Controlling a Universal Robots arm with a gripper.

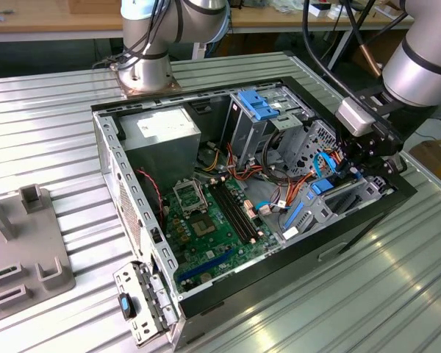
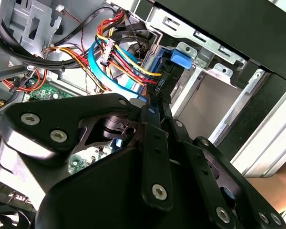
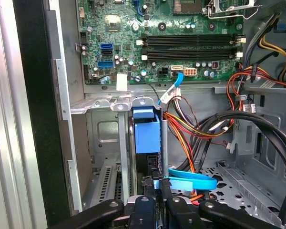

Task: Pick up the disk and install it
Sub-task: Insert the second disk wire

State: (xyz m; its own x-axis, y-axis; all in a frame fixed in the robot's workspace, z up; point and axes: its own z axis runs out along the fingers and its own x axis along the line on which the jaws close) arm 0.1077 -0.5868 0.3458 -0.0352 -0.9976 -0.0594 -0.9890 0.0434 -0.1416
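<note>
The disk (image 3: 147, 130) stands on edge in the metal drive bay (image 3: 101, 106) at the case's front corner. Its blue carrier shows between the bay's walls in the first wrist view. In the second wrist view the disk (image 2: 179, 57) appears as a thin dark edge with a blue tab at its far end. My gripper (image 3: 155, 192) is shut on the disk's near edge, one finger on each side, and the same grip (image 2: 155, 104) shows in the second wrist view. In the exterior view the gripper (image 1: 351, 173) reaches into the case at the right, over the disk (image 1: 325, 187).
The open computer case (image 1: 110, 154) lies on a ribbed metal table (image 1: 367, 294). Inside are a motherboard (image 1: 206, 220), a power supply (image 1: 162, 132) and an upright grey cage with a blue latch (image 1: 259, 104). Coloured cables (image 3: 190, 129) and a light-blue ribbon cable (image 3: 193, 181) crowd beside the bay.
</note>
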